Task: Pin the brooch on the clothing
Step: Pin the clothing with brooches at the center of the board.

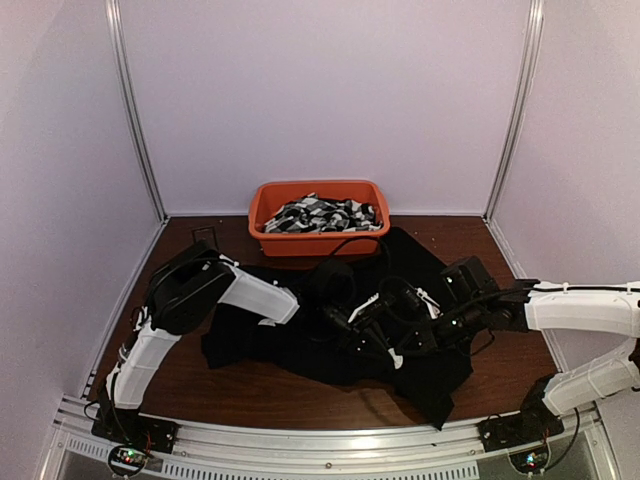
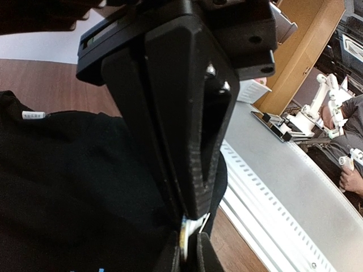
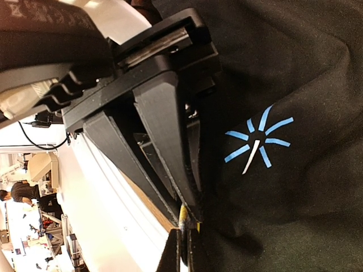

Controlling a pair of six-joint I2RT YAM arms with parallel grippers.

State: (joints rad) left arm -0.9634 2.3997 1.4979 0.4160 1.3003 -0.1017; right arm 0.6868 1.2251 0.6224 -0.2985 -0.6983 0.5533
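The clothing, a black shirt [image 1: 425,385], lies spread on the wooden table. Its light-blue starburst mark [image 3: 258,141] shows in the right wrist view and its white tag [image 2: 33,115] in the left wrist view. Both grippers meet tip to tip over the shirt's middle. The brooch [image 2: 190,238], a small white and yellow disc seen edge-on, sits pinched where the fingertips meet. My left gripper [image 2: 195,218] [image 1: 355,322] is shut on it. My right gripper [image 3: 190,214] [image 1: 395,338] is also shut, with the brooch's yellow edge [image 3: 182,218] at its tips. The brooch shows as a small white shape in the top view.
An orange basket [image 1: 320,243] holding black-and-white patterned fabrics [image 1: 325,213] stands at the back, touching the shirt's far edge. A metal rail [image 1: 320,440] runs along the near table edge. Pale walls close in the left, right and back sides.
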